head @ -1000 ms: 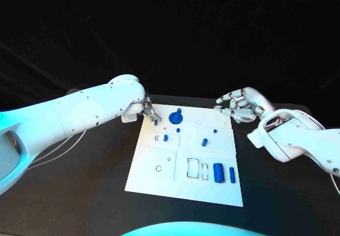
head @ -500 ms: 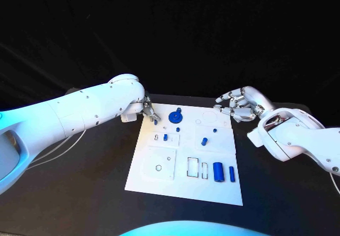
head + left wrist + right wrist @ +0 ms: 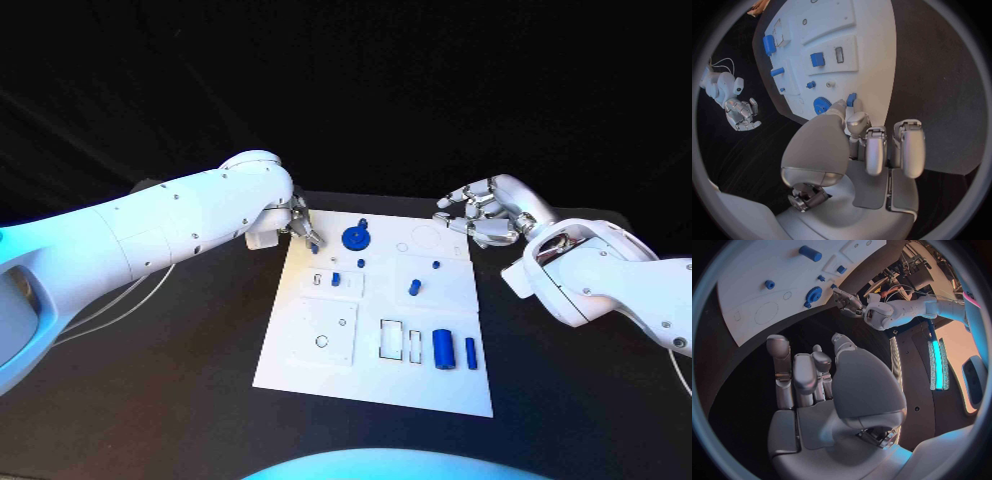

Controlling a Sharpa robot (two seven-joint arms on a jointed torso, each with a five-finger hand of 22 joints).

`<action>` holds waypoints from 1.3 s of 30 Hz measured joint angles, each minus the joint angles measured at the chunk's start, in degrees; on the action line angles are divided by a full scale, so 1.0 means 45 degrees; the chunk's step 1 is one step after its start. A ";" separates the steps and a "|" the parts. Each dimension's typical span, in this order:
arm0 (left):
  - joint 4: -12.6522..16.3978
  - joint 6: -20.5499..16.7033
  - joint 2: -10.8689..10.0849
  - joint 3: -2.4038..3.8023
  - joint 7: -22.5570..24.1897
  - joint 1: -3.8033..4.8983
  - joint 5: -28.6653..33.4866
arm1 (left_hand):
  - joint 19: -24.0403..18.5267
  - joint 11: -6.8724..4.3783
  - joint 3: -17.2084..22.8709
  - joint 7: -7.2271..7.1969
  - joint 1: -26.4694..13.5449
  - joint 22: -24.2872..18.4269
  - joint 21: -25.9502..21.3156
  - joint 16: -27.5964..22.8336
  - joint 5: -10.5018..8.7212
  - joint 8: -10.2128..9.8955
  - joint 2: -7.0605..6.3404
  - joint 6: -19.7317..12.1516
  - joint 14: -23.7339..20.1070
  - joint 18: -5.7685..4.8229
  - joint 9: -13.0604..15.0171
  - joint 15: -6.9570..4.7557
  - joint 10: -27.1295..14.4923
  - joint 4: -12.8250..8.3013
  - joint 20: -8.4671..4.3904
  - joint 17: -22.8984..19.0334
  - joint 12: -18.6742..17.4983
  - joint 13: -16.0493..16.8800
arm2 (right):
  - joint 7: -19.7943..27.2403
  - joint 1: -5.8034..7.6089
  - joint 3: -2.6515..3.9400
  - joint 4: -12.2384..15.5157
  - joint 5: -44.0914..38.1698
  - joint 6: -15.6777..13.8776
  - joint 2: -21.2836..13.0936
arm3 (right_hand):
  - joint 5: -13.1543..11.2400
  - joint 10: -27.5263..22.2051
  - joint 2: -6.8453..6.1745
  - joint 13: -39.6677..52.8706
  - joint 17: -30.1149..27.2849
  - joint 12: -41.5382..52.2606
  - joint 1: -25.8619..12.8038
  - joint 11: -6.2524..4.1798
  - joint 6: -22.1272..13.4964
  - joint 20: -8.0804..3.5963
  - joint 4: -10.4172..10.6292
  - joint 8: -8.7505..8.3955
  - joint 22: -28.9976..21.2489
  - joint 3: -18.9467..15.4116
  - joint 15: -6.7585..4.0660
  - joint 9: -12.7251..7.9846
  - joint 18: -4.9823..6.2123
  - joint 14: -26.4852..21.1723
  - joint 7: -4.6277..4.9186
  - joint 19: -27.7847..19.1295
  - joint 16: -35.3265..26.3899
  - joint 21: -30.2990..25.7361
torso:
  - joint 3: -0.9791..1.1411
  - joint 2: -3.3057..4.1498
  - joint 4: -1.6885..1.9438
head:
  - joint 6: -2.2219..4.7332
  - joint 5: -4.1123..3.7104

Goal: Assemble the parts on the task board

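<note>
— Where is the task board?

— It lies in the middle of the black table, with the blue parts spread over it: a round gear-like part near the far edge, two cylinders lying side by side near the right edge, and a few small pegs between them.

— And the left robot hand?

— At the board's far left corner, pinching a small blue part between its fingertips, just beside the gear.

— The right robot hand?

— Off the far right corner, above the table, its fingers curled inward and holding nothing.
</note>
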 measured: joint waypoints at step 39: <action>0.2353 -0.1365 -0.1875 -0.0068 0.0594 -0.0025 0.2325 | 0.0000 -0.0066 0.6850 0.0204 -0.0029 0.0000 0.0055 0.0000 0.0438 0.0875 -0.2035 -0.0068 0.0000 0.0001 0.0408 0.0003 0.0078 -0.0288 0.0000 0.0009 -0.0074 -0.0181 | -0.0050 -0.0021 -0.0003 -0.0051 0.0029 0.0137 0.0005 | 0.0000 -0.0003 -0.0001 0.0006 -0.0006 0.0000 0.0000 -0.0004 -0.0022 0.0000 0.0000 0.0000 -0.0015 0.0000 0.0000 0.0000 0.0000 0.0000 -0.0022 0.0000 0.0000 -0.0053 | -0.0007 -0.0034 0.0029 | 0.0020 0.0095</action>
